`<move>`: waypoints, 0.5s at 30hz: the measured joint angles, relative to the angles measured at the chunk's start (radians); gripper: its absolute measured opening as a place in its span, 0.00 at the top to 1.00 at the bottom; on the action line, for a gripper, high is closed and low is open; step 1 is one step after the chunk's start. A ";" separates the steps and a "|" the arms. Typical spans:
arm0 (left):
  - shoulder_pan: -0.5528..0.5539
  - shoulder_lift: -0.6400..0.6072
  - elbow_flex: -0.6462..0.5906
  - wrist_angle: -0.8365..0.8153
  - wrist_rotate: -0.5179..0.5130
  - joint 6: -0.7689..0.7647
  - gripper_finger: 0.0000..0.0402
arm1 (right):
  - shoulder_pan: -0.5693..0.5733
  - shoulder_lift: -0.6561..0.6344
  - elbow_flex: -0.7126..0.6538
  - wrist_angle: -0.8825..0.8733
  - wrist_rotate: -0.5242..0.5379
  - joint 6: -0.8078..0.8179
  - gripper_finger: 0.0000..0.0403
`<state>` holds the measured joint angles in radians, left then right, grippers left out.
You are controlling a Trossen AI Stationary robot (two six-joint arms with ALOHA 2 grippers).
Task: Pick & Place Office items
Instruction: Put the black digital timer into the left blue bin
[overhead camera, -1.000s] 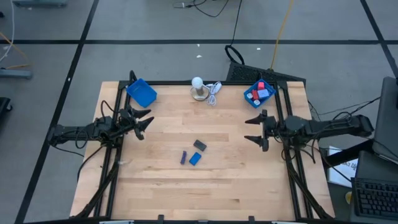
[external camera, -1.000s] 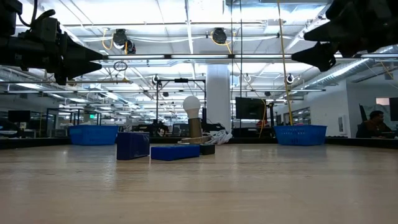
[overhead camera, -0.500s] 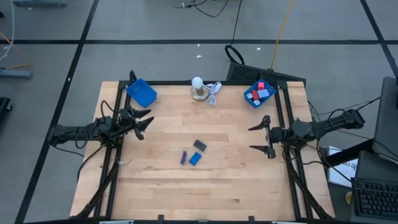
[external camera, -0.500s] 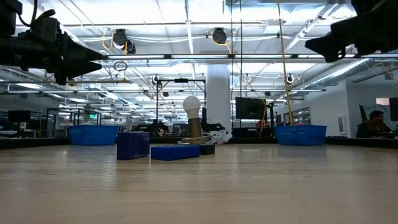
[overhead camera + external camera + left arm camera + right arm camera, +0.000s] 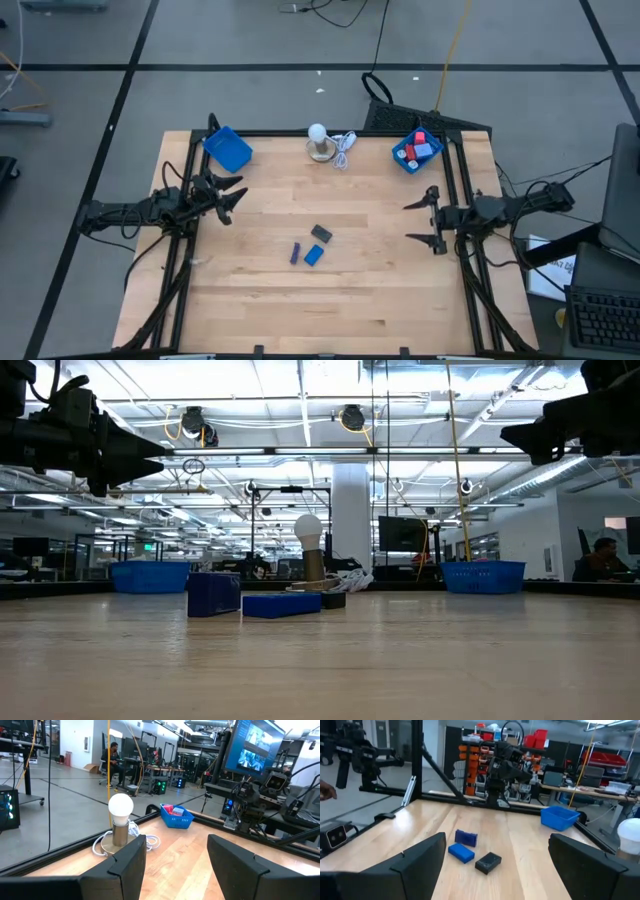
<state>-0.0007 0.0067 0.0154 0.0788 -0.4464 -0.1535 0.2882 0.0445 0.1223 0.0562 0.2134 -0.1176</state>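
Dark grey block (image 5: 321, 233), blue block (image 5: 314, 255) and purple block (image 5: 295, 254) clustered mid-table on pale wooden tabletop (image 5: 260, 300), more pieces in far-right blue tray (image 5: 403, 160), left gripper (image 5: 234, 200) and right gripper (image 5: 420, 221) both open, empty, raised at opposite table edges

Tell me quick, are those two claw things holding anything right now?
Left gripper: open, holding nothing, above the table's left edge.
Right gripper: open wide, holding nothing, near the right edge.

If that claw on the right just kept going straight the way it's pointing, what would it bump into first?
Probably nothing nearby: the right gripper, open and raised, points across the table. The three blocks lie ahead but seem lower; farther on waits the left gripper. Depth is unclear.
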 joint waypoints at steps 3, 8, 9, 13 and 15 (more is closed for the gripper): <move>0.000 0.000 0.000 0.000 0.000 0.000 0.47 | 0.000 -0.045 0.000 -0.021 0.000 -0.003 0.15; 0.000 0.000 0.000 0.000 0.000 0.000 0.47 | 0.000 -0.041 0.000 -0.039 0.000 -0.011 0.16; 0.000 0.000 0.000 0.000 0.000 0.000 0.47 | 0.000 -0.041 0.000 -0.047 0.006 -0.011 0.16; 0.000 0.000 0.000 0.000 0.000 0.000 0.47 | 0.000 -0.039 0.000 -0.063 0.069 -0.005 0.15; 0.000 0.000 0.000 0.000 0.000 0.000 0.47 | 0.000 -0.037 0.000 -0.082 0.097 -0.004 0.15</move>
<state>-0.0009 0.0063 0.0154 0.0788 -0.4461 -0.1535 0.2878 0.0079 0.1219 -0.0258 0.3108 -0.1214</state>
